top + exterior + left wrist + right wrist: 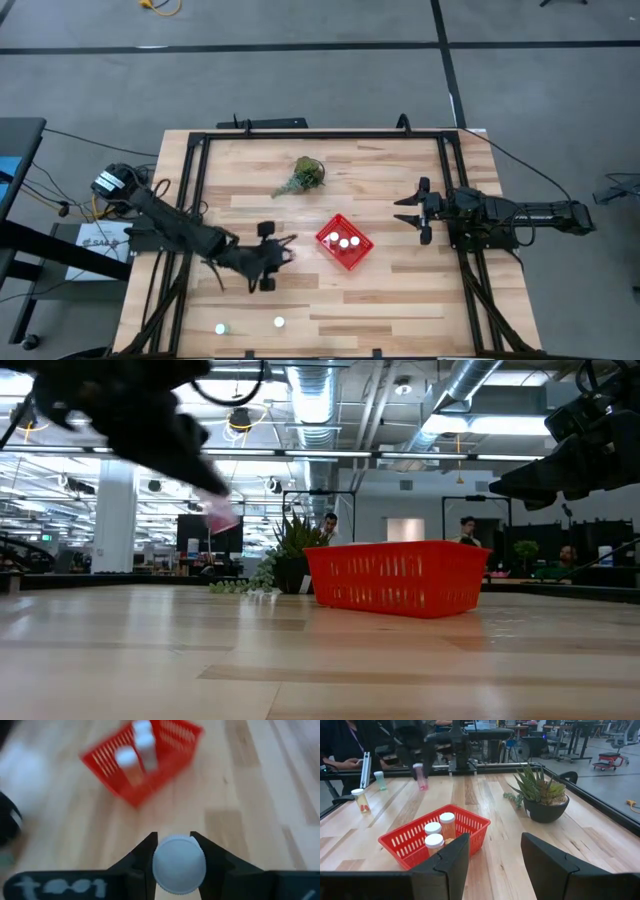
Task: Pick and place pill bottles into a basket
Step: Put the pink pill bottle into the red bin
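Red plastic marks the target: the basket [344, 243] sits on the wooden table [400, 300] just ahead of the left gripper [285, 247], with a short strip of bare wood between them. That gripper is clamped on a pill bottle [178, 864], whose white cap fills the gap between the two dark fingers [142, 855] in the left wrist view; the low view shows it carried well clear of the tabletop.

Three bottles [343, 240] already stand inside the basket, grouped toward its middle. Two more [279, 322] wait on the table between the left gripper and the table's front edge.

To do this step well, I would carry the held bottle level over the near wall, high enough to clear both the rim and the caps already inside, then let go over the free floor rather than on top of a standing bottle, which could tip it.

The right gripper [412, 212] waits with jaws wide apart beyond the basket's far side, near a potted plant [306, 175].
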Controlling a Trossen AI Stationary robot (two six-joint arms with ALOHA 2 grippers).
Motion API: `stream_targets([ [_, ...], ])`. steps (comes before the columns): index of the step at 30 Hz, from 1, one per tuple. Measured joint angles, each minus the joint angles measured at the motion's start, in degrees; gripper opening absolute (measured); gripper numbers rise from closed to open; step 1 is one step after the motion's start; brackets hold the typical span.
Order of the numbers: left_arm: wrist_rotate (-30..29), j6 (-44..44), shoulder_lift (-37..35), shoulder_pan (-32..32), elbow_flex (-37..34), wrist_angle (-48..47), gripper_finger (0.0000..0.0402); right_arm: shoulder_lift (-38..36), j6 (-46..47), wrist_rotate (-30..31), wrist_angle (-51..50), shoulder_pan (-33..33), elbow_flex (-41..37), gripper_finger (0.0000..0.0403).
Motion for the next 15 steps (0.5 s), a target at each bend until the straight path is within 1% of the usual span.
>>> stream_targets([
  [3,0.0,5.5,0.0,3.6,0.0,4.7,0.0091,0.0,0.0,0.0,0.0,0.0,0.0,0.0173],
  [6,0.8,9.1,0.0,7.0,0.0,8.2,0.0103,0.0,0.0,0.0,0.0,0.0,0.0,0.0173],
  [9,4.6,11.3,0.1,10.3,0.0,11.2,0.0103,0.0,0.0,0.0,0.0,0.0,0.0,0.0173],
  [13,10.9,13.0,0.5,13.8,0.0,14.0,0.009,0.0,0.0,0.0,0.0,0.0,0.0,0.0173],
  [15,12.9,13.3,0.5,15.2,0.0,15.0,0.0086,0.0,0.0,0.0,0.0,0.0,0.0,0.0173],
])
